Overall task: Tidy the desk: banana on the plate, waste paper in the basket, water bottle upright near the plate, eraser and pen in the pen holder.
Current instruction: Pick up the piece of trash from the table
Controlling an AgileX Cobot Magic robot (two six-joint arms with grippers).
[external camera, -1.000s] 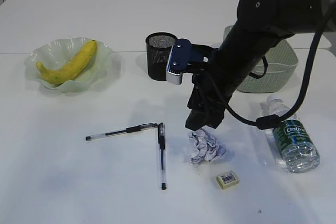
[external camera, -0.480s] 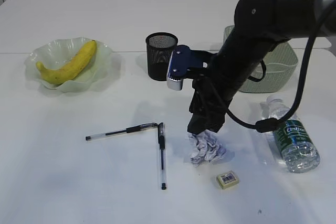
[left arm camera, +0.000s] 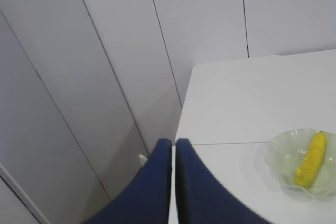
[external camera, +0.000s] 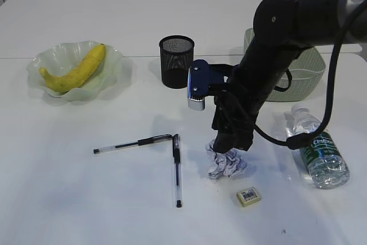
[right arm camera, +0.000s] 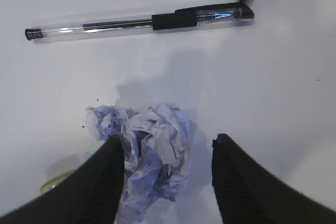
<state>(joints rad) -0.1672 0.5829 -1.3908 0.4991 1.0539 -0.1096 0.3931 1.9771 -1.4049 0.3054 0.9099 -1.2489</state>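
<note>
On the white desk [external camera: 69,187], the right gripper [right arm camera: 168,174] hangs low over the crumpled paper ball [right arm camera: 147,156], its jaws spread wide on either side of it (not yet closed on the paper). Two pens [external camera: 155,150] lie just left of the ball, the eraser [external camera: 248,196] just below it, and the water bottle [external camera: 318,156] lies on its side at the right. At the back stand the pen holder [external camera: 176,61] and basket [external camera: 304,76]. The banana [external camera: 77,70] rests on the plate [external camera: 54,55]. The left gripper [left arm camera: 173,182] is pressed shut, empty.
</note>
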